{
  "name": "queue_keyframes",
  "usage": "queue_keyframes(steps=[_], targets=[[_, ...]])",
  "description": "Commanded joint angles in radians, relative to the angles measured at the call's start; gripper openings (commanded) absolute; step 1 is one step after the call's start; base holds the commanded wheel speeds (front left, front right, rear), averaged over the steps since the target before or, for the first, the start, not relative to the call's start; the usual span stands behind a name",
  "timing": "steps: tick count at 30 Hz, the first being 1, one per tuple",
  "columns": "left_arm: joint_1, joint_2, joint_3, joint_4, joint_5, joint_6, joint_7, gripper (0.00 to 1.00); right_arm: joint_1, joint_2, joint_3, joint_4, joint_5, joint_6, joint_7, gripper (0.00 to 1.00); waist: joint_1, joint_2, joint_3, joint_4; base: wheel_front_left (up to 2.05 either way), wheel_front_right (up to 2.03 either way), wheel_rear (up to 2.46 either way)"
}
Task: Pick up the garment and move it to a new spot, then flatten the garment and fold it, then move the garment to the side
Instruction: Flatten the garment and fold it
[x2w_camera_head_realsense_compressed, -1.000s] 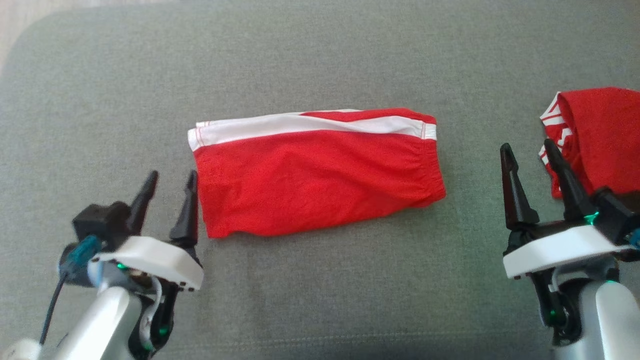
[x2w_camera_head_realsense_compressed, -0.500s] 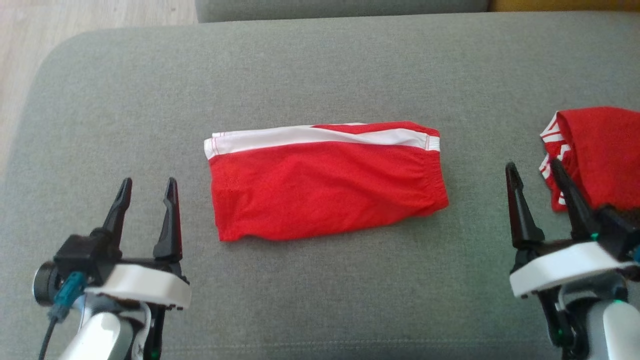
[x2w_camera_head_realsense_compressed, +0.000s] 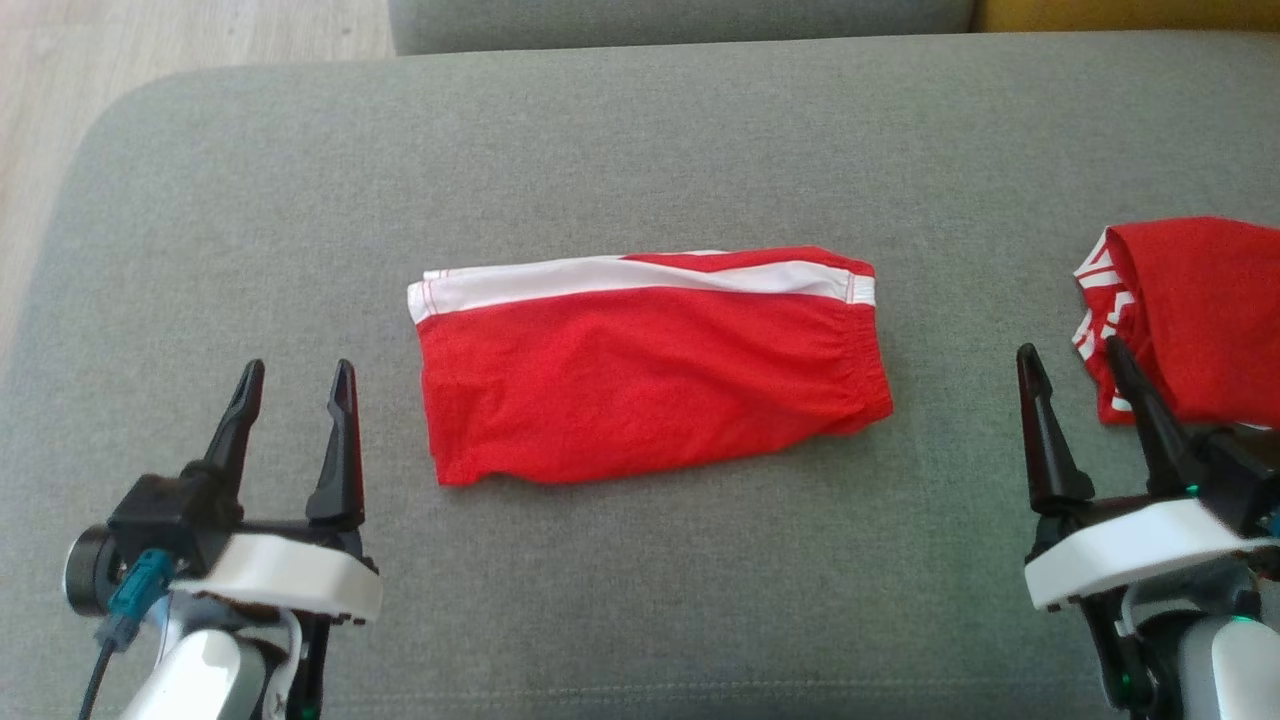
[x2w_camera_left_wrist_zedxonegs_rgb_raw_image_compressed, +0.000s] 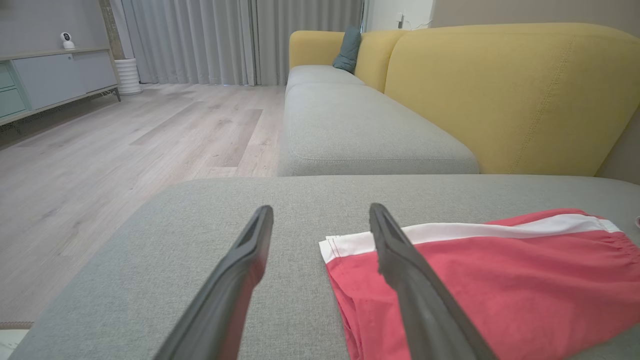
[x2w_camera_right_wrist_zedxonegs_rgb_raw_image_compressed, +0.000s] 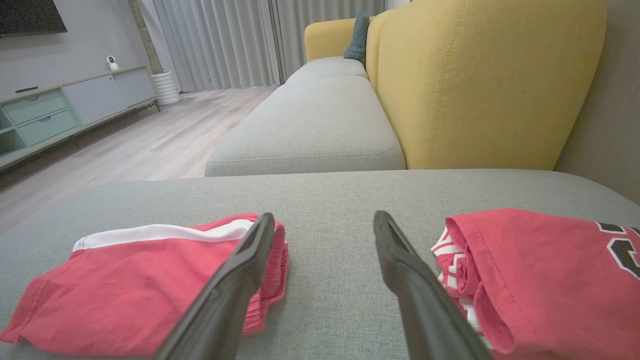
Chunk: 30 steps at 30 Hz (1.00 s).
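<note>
Sofa cushion, garment near left claw

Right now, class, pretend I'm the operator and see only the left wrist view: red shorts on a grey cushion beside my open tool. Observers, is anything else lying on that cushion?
Observer: Yes, a second red garment lies right of the shorts, apart from them.
Operator: Where is the right tool?
Observer: The right tool is open and empty, pointing into the gap between the two garments.
Operator: Any markings on that second garment?
Observer: A black-and-white print shows on it in the right wrist view.
</note>
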Motion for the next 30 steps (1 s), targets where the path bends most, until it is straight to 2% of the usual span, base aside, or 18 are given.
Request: queue_keyframes(steps=[1, 7, 12, 17, 30], targets=[[-0.028, 0.032, 0.038, -0.034, 0.004, 0.007, -0.011, 1.0, -0.019, -0.005, 0.026, -0.042, 0.001, -0.001, 0.005, 1.0, 0.0, -0.0001, 0.001, 0.0, 0.0, 0.0, 0.0], [-0.042, 0.033, 0.034, -0.037, 0.002, 0.002, -0.008, 1.0, -0.036, -0.005, 0.042, -0.024, -0.011, -0.001, 0.029, 1.0, 0.0, -0.0001, 0.023, 0.007, 0.0, 0.0, 0.0], [-0.073, 0.029, 0.031, -0.038, 0.004, -0.008, -0.008, 1.0, -0.083, -0.005, 0.097, 0.029, -0.011, -0.001, 0.079, 1.0, 0.0, -0.0001, 0.071, 0.027, 0.0, 0.0, 0.0], [-0.11, 0.013, 0.027, -0.025, 0.006, -0.02, -0.01, 1.0, -0.168, -0.005, 0.135, 0.128, 0.014, -0.001, 0.155, 1.0, 0.0, -0.0001, 0.131, 0.054, 0.0, 0.0, 0.0], [-0.187, -0.031, 0.024, 0.022, 0.032, -0.064, -0.012, 1.0, -0.359, -0.005, 0.106, 0.357, 0.076, -0.001, 0.252, 1.0, 0.0, -0.0001, 0.213, 0.101, 0.0, 0.0, 0.0]])
